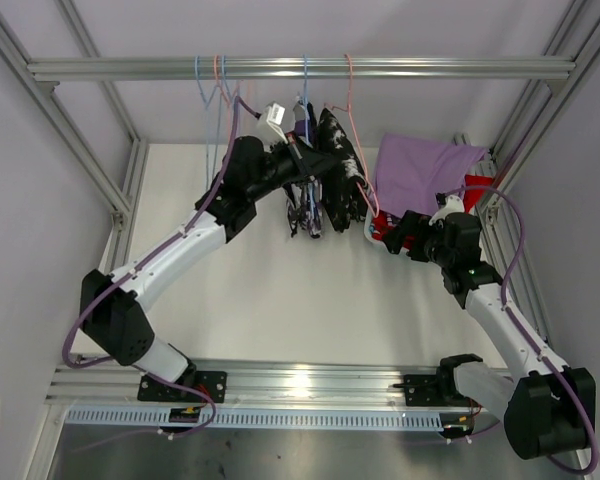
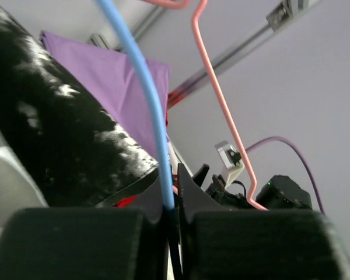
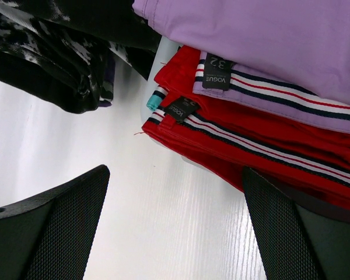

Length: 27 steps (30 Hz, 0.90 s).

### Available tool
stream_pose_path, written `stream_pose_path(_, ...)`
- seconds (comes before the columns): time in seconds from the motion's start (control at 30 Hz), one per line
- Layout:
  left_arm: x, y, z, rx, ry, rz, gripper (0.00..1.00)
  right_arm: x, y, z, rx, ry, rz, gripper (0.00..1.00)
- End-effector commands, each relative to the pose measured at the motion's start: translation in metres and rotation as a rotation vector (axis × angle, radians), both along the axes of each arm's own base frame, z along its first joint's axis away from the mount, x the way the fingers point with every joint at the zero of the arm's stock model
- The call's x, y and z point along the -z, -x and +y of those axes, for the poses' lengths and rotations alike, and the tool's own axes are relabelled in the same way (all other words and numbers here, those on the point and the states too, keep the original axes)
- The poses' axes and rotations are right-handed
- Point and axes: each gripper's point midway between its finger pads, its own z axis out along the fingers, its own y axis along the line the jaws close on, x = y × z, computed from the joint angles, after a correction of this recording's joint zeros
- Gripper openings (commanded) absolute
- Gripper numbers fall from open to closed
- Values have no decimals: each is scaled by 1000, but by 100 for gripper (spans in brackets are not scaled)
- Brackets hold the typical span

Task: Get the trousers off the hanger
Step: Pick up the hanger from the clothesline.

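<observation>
Trousers split between rail (image 1: 300,68) and table (image 1: 280,290): the black-and-white pair (image 1: 338,165) and the print pair (image 1: 302,205) hang side by side from hangers at the middle of the far rail, the print pair on the left. The lilac pair (image 1: 425,170) lies folded on the table at far right, atop the red pair (image 3: 251,140), whose striped waistband juts out on the near side. A sliver of teal cloth (image 3: 154,103) peeks out at the left end of that waistband.

The left gripper (image 2: 170,198) is raised to the hanging clothes, its fingers pinched almost together on the wire of a blue hanger (image 2: 146,99), with the black-and-white pair just right of the wire. A pink hanger (image 2: 221,105) hangs apart to the right.

The right gripper (image 3: 175,172) sits low over the table just near of the red waistband, its fingers spread wide and holding nothing.
</observation>
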Motion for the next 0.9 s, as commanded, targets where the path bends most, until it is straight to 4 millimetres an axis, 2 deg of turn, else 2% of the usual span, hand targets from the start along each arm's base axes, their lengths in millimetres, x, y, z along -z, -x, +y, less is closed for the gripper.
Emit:
stream_pose_path(0.0,-61,24,13,5,136,-131,0,-13,-9,-1,0,11,-46,99)
stream_pose_path(0.23,-106,43,26,13,176,-247,0,-13,-8,-1,0,11,-43,100)
stream_pose_path(0.47,-145,42,51,-106,180,-355,0,-14,-6,1,-11,9,-41,99)
stream_pose_path(0.5,-144,39,54,-132,164,-350,0,-14,-6,1,-11,9,-40,99)
stream_pose_path(0.53,-156,40,57,-145,171,-375,0,-14,-5,3,-18,8,-38,99)
stream_pose_path(0.6,-159,37,60,-165,149,-391,0,-15,-4,4,-20,10,-42,99)
stream_pose_path(0.63,-167,38,63,-175,147,-405,0,-14,-4,4,-20,12,-40,99)
stream_pose_path(0.87,-174,42,76,-211,80,-446,0,-12,-4,7,-29,10,-33,99)
